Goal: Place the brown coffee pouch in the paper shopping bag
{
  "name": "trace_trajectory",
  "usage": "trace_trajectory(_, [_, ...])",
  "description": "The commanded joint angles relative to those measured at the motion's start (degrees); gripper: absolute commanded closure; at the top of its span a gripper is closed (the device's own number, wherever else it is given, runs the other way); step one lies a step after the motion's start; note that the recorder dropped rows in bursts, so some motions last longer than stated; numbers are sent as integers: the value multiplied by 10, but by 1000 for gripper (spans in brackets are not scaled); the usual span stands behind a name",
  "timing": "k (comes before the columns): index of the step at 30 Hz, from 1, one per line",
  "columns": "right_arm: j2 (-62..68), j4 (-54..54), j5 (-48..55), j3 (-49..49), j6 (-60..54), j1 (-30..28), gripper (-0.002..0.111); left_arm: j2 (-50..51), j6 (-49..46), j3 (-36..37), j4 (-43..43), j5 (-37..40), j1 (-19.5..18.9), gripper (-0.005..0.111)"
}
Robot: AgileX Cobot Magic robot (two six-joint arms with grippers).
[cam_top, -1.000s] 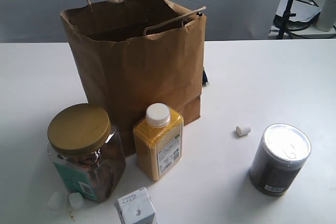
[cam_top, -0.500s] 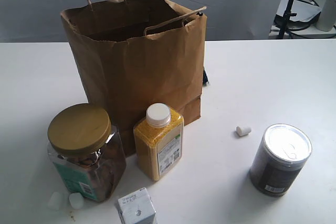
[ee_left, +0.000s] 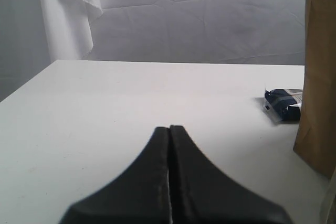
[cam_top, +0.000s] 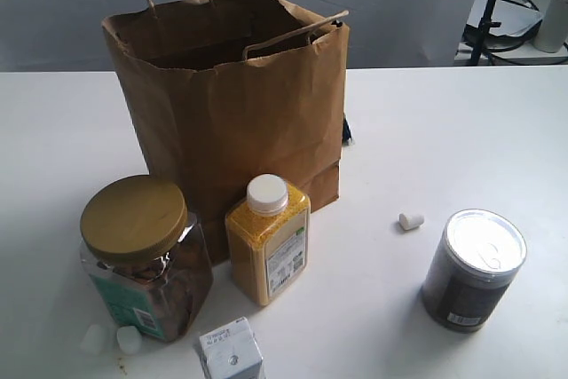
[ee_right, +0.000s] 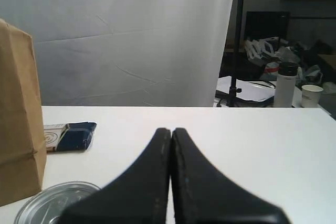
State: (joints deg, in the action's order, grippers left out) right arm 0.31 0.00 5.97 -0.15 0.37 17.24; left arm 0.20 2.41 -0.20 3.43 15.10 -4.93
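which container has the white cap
The yellow-filled bottle in the middle; the jar has a gold lid, the can a silver one.

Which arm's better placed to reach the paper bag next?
Left, marginally. The left gripper, shut and empty, has only bare table before the paper shopping bag; the right gripper, also shut, has the can toward it. A dark blue packet shows behind the bag.

There is one paper shopping bag [cam_top: 240,122], one clear jar with a gold lid [cam_top: 142,259], one yellow-filled white-capped bottle [cam_top: 268,246] and one dark silver-lidded can [cam_top: 470,272]. Besides these there is one small white carton [cam_top: 231,357], one dark blue packet [ee_right: 71,135] and three small white caps [cam_top: 410,220].
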Motion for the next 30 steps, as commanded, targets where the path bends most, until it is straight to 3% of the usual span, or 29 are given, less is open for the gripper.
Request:
trace_trajectory(1, [-3,0,3,1,1,-25,108,-2,2,2,2,-2,-2,107])
trace_trajectory(30, [-3,3,3,1,1,-31,108,-2,2,2,2,-2,-2,107])
